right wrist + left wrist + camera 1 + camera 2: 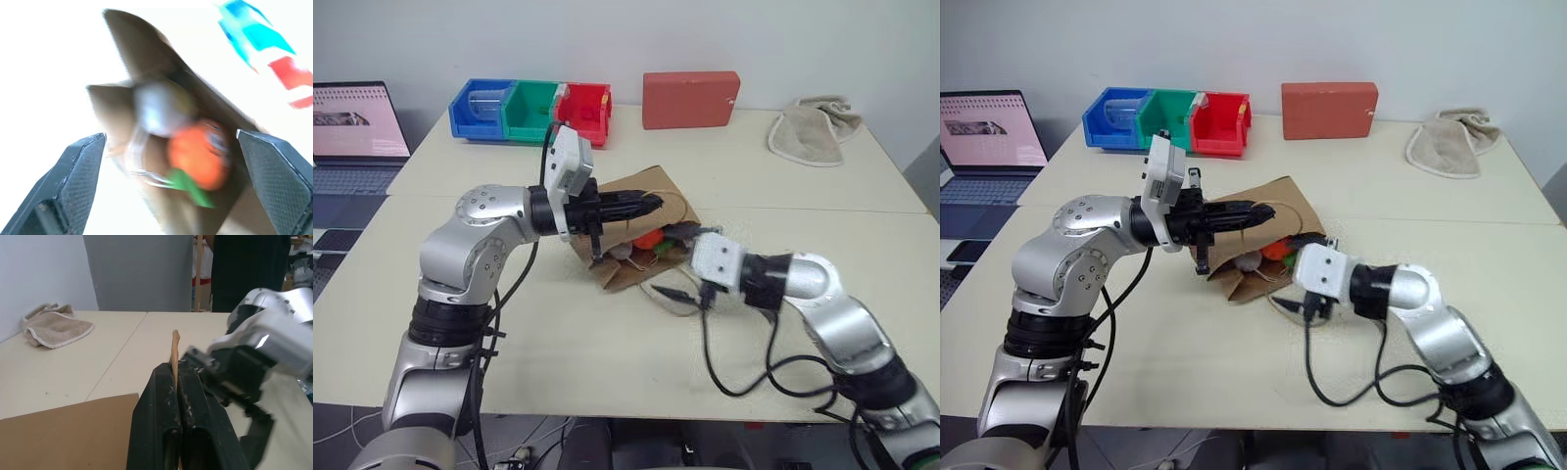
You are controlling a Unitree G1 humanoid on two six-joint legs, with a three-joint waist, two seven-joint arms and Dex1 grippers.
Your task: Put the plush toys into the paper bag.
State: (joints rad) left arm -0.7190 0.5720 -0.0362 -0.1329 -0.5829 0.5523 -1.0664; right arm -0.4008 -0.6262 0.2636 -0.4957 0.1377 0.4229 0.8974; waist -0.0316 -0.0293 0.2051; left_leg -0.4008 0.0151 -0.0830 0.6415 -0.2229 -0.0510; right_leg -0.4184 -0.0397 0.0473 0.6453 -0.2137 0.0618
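At table centre, paper bag [636, 211] lay on side, mouth toward right gripper [171, 161]. Left gripper [175, 396] clamped on bag handle. Right gripper stood spread, empty, just outside mouth. Egg toy [159, 107] and carrot toy [198, 159] sat inside bag.

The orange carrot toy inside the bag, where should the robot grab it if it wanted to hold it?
Probably by its plump orange middle, coming straight in through the paper bag's open mouth. The carrot lies just inside beside the white egg toy, its thin green leaf toward the opening. The left gripper pinches the bag's handle, holding the mouth open.
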